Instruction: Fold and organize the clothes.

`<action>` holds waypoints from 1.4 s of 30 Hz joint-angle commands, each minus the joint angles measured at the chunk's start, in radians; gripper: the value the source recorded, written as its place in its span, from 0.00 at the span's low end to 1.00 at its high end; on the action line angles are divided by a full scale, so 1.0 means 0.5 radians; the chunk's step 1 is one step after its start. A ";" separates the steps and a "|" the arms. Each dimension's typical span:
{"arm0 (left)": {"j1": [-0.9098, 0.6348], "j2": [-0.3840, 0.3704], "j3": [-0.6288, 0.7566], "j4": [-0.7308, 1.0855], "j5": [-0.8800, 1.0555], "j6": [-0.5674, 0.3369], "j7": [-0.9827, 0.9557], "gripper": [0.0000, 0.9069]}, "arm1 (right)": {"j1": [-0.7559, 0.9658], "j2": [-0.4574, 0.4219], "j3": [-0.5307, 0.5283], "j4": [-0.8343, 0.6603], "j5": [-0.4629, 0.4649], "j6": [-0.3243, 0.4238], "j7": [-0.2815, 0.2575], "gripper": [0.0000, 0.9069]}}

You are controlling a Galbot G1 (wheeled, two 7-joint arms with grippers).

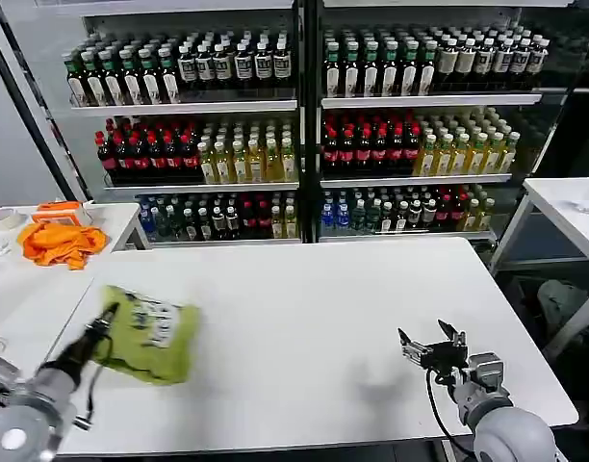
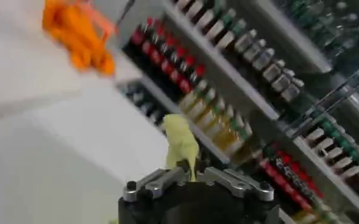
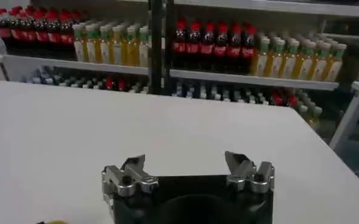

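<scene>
The clothes, a lime yellow-green T-shirt (image 1: 152, 333) with a white print showing, hang folded into a small bundle in the air above the left part of the white table (image 1: 314, 318). My left gripper (image 1: 110, 314) is at the bundle's left edge, shut on a pinch of the fabric. In the left wrist view that yellow-green cloth (image 2: 180, 143) stands up from between the closed fingers of my left gripper (image 2: 191, 173). My right gripper (image 1: 431, 342) hovers over the table's front right area, open and holding nothing; in its wrist view my right gripper (image 3: 185, 163) has bare tabletop between its spread fingers.
An orange cloth (image 1: 60, 242) lies on a side table at the far left, also seen in the left wrist view (image 2: 77, 33). Glass-fronted coolers full of bottles (image 1: 304, 115) stand behind the table. Another white table (image 1: 564, 207) is at the right.
</scene>
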 commanded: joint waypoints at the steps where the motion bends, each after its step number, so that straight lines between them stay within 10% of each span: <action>1: -0.003 0.113 0.673 -0.243 1.372 -0.112 0.080 0.02 | 0.010 -0.013 0.007 0.002 0.001 0.002 -0.001 1.00; 11: -0.447 -0.255 1.724 0.095 2.285 -0.121 0.077 0.02 | 0.025 -0.052 0.048 0.003 0.021 -0.011 0.002 1.00; 28: -0.993 -0.671 2.251 0.826 2.531 -0.088 0.071 0.04 | 0.026 -0.030 0.041 -0.029 0.012 -0.009 -0.001 1.00; 30: -1.035 -0.752 2.281 0.902 2.529 -0.082 0.067 0.40 | 0.030 -0.030 0.038 -0.034 0.012 -0.009 -0.002 1.00; 32: -1.079 -0.854 2.286 0.978 2.451 -0.076 0.050 1.00 | 0.034 -0.030 0.036 -0.035 0.012 -0.008 -0.003 1.00; 42: -1.097 -0.904 2.032 0.932 1.719 -0.287 -0.051 1.00 | 0.035 -0.034 0.025 -0.025 0.013 -0.002 -0.011 1.00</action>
